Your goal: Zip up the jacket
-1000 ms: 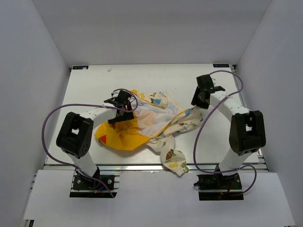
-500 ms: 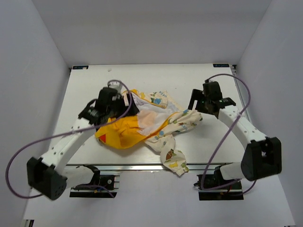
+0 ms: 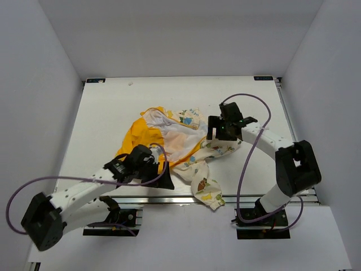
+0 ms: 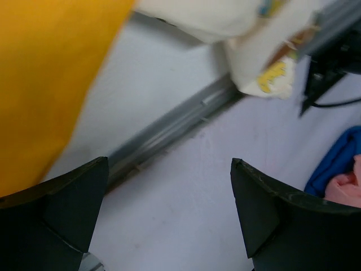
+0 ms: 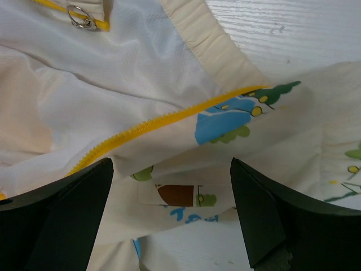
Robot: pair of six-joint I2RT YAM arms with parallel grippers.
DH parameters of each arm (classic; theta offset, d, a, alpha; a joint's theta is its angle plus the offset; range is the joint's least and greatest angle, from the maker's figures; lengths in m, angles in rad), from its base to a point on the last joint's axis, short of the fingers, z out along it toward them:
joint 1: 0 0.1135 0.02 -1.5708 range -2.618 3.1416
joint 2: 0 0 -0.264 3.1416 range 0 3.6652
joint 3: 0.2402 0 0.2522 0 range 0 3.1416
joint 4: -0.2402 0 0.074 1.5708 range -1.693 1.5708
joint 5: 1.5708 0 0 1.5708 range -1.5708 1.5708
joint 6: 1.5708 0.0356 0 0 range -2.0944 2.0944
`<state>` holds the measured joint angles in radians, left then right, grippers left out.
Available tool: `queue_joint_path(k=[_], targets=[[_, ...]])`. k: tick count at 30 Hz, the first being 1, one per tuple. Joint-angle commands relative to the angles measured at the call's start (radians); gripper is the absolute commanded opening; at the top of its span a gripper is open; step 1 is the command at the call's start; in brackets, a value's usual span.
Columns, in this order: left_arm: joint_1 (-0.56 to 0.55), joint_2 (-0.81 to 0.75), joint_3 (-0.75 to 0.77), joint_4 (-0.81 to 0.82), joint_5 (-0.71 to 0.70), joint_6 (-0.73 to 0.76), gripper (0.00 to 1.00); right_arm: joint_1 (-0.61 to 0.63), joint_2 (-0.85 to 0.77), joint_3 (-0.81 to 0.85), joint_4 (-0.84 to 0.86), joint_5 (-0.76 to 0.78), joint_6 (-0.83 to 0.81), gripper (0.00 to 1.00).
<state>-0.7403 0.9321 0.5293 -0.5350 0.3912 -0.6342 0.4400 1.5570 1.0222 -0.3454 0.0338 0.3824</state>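
Note:
The jacket lies crumpled mid-table, cream with cartoon prints, its yellow hood and lining to the left, and one sleeve hangs over the front edge. My left gripper is open and empty at the table's front edge, in front of the yellow fabric. My right gripper is open, just above the jacket's right side. In the right wrist view the yellow zipper teeth run diagonally just beyond the jaws, with a metal ring at the top left.
The aluminium front rail of the table runs under the left gripper, with the floor beyond. Blue and pink cloth lies off the table. White walls enclose the table on three sides.
My left arm has swung from the jacket's far left side down to the front edge. My right gripper has moved left onto the jacket's right side.

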Motion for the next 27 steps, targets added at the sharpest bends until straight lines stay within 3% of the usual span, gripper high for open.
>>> queue_joint_path(k=[1, 6, 7, 14, 20, 24, 27], targets=[[-0.008, 0.163, 0.023, 0.089, -0.098, -0.010, 0.98, 0.012, 0.046, 0.073, 0.032, 0.024, -0.017, 0.89], [-0.004, 0.373, 0.233, 0.052, -0.475, -0.028, 0.98, 0.012, 0.086, 0.058, 0.028, 0.046, -0.017, 0.89], [0.028, 0.472, 0.352, -0.010, -0.629, -0.044, 0.98, 0.014, 0.089, 0.021, 0.023, 0.069, -0.002, 0.89], [0.281, 0.712, 0.561, -0.002, -0.615, 0.014, 0.98, 0.095, 0.069, -0.112, 0.022, 0.100, 0.082, 0.89], [0.288, 0.982, 0.719, -0.017, -0.559, 0.080, 0.98, 0.225, -0.018, -0.252, -0.009, 0.104, 0.225, 0.89], [0.288, 1.068, 0.748, 0.036, -0.565, 0.122, 0.98, 0.325, -0.069, -0.361, -0.024, 0.037, 0.305, 0.89], [0.288, 1.155, 0.851, 0.075, -0.537, 0.203, 0.98, 0.406, -0.081, -0.372, -0.056, -0.011, 0.288, 0.89]])
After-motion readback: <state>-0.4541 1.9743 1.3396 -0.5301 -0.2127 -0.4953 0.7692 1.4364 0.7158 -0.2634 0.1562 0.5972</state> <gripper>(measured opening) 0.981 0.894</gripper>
